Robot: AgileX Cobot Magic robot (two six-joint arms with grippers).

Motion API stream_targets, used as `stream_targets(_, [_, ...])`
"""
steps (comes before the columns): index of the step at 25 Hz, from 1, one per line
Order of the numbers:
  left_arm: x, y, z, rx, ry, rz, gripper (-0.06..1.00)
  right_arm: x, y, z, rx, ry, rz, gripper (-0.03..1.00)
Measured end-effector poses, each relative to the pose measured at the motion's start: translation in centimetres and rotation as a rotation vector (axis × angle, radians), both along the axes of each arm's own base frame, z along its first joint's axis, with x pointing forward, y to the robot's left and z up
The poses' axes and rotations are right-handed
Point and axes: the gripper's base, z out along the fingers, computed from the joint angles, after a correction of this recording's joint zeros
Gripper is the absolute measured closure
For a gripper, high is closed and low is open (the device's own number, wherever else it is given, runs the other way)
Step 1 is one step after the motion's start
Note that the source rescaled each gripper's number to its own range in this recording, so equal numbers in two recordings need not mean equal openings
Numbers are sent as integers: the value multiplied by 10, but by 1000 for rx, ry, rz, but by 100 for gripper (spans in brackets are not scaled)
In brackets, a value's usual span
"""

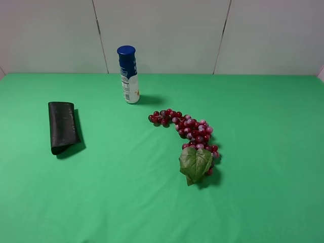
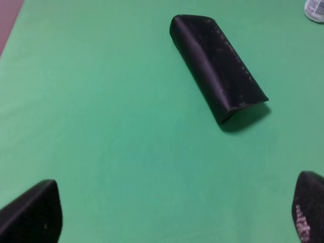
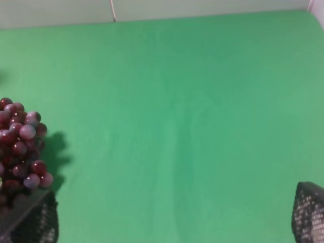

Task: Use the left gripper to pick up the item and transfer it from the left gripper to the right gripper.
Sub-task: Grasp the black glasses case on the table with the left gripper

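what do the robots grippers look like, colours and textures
Only the fingertips show, in the wrist views. The left gripper has smooth matte black fingers with rounded wedge tips; one carries a pale speckled patch. The right gripper has black fingers covered in a fine grid-like texture. No arm bodies, cables or markings are visible, and the high camera shows none of the robot.

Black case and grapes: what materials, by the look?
Black case: likely soft leather or leatherette, matte, pale scuff specks, rounded folded edge. Grapes: probably plastic, glossy highlights, mixed dark red, pink and dusky purple beads. Leaf: fabric or plastic, can't tell; veins show.
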Motion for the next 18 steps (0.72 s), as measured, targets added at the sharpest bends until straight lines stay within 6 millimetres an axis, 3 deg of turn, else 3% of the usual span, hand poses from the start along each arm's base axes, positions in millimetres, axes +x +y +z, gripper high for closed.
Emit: stream_targets(18, [0, 0, 0, -1, 0, 0, 13, 0, 0, 0, 0, 0, 0, -3])
